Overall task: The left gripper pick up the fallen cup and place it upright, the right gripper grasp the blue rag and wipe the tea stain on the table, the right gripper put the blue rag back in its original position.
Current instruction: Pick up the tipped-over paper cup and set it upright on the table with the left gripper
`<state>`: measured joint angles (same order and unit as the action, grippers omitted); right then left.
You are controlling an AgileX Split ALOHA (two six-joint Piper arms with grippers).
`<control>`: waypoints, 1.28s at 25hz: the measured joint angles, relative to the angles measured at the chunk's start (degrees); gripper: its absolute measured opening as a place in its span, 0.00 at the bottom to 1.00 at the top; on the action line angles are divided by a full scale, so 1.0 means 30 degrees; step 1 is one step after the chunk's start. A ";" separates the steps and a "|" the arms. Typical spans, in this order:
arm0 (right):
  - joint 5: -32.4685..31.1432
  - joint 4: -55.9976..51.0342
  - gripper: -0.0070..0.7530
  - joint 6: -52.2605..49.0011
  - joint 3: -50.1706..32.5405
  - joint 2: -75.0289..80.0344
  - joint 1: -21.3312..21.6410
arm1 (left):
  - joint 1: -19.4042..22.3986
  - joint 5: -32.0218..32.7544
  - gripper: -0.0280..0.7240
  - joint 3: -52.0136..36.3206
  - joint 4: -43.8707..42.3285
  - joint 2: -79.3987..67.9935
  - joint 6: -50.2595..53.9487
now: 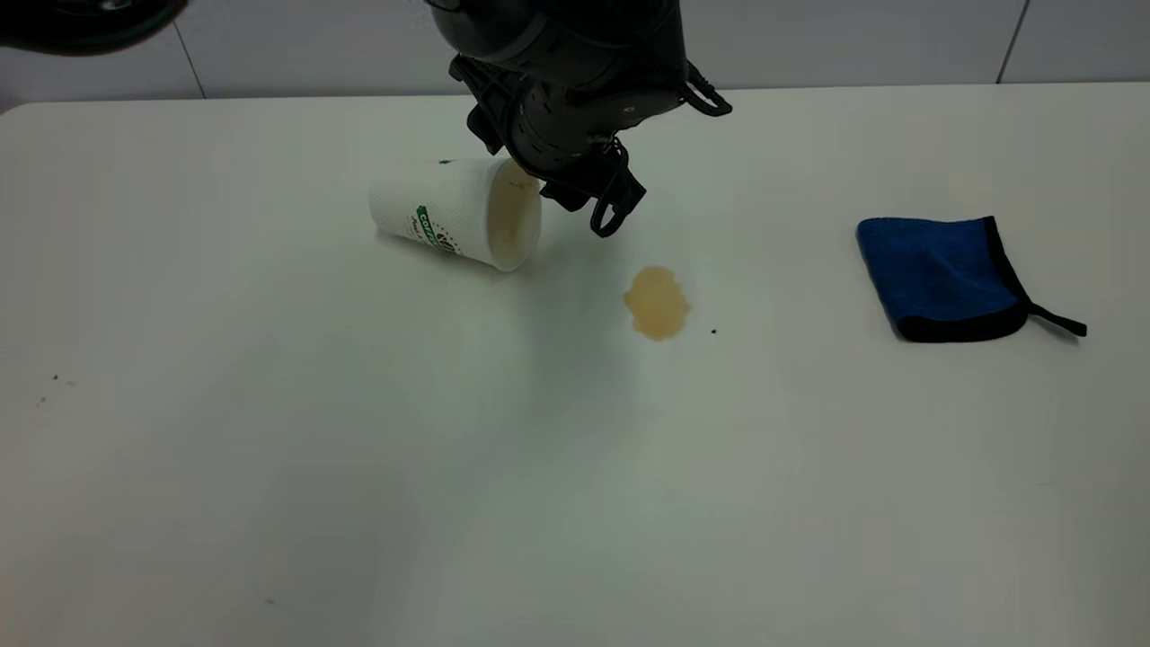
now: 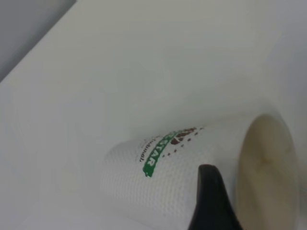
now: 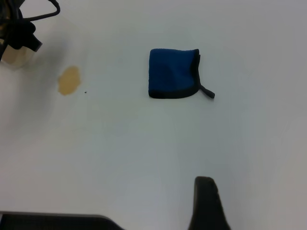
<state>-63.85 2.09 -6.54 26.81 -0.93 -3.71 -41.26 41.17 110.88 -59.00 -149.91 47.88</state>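
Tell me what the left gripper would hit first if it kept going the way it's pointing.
Most likely the cup. The left gripper hangs right at the mouth end of the cup, which lies on its side, and the left wrist view shows a fingertip over its wall. Depth is hard to judge.

I see the tall white textured paper cup (image 1: 454, 223) with its green band lying on its side, stained mouth toward three o'clock. The light-brown tea stain (image 1: 658, 303) sits at its four o'clock; the folded royal-blue microfibre rag (image 1: 943, 278) lies flat, well apart at three o'clock.
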 joint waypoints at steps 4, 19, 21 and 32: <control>0.0000 0.0000 0.74 0.0000 0.0000 0.0000 0.0000 | 0.0000 0.0106 0.73 0.0000 -0.0593 0.0017 0.0772; 0.0000 0.0000 0.74 0.0000 0.0000 0.0000 0.0000 | 0.0635 0.1103 0.73 0.0028 -0.0546 -0.1029 0.0968; 0.0000 0.0000 0.74 0.0000 0.0000 0.0000 0.0000 | 0.0693 0.1151 0.73 0.0028 -0.0546 -0.1082 0.1127; 0.0000 -0.0017 0.74 0.0000 0.0000 0.0000 0.0000 | 0.0811 0.2614 0.19 0.0152 -0.0992 -0.1057 0.1765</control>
<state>-63.85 2.04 -6.54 26.81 -0.93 -3.71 -38.83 49.01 111.33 -61.97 -153.08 53.17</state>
